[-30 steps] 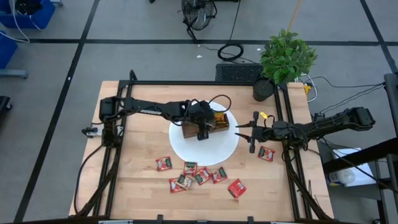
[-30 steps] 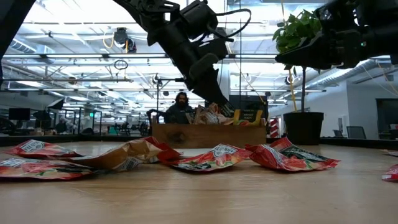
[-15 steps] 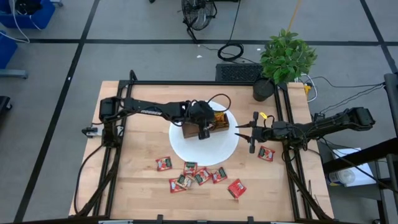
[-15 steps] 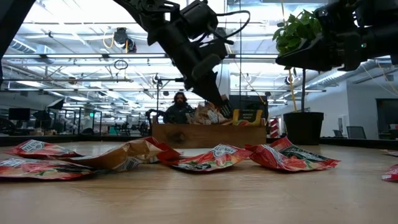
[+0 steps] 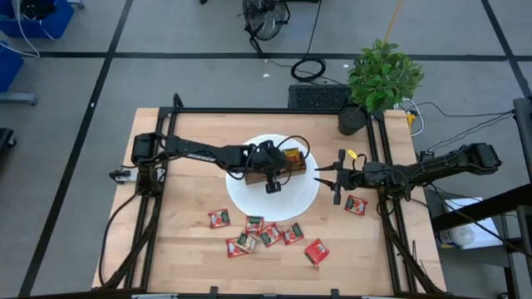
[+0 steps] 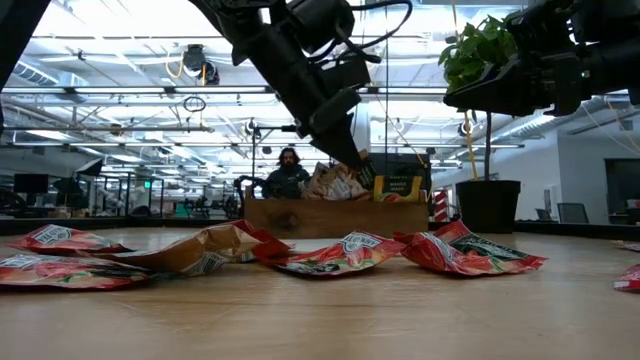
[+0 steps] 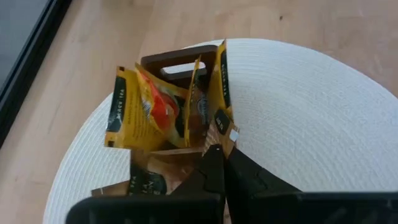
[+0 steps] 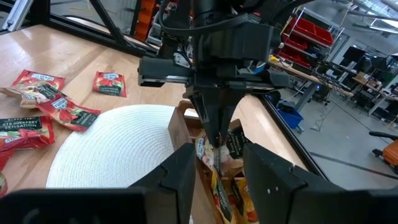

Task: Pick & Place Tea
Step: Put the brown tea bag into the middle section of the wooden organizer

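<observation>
At frame center, left gripper (image 5: pixel 273 184) hangs over the wooden tray (image 5: pixel 293 169) on the white mat (image 5: pixel 299 199), fingers pressed together. Red tea sachets (image 5: pixel 266 236) lie lower center. Right gripper (image 5: pixel 336 182), at right, stands partly spread, empty.

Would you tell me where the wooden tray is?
In the high view the wooden tray sits mid-table on the white mat, under the left end effector.

Place: an open industrial lab or workshop hall
Ceiling: exposed trusses (image 6: pixel 120 100) and strip lights
Floor: grey, taped lines, loose cables (image 5: pixel 309 68)
Background: desks, red storage bins (image 8: pixel 307 31), a seated person (image 6: pixel 287 172)
</observation>
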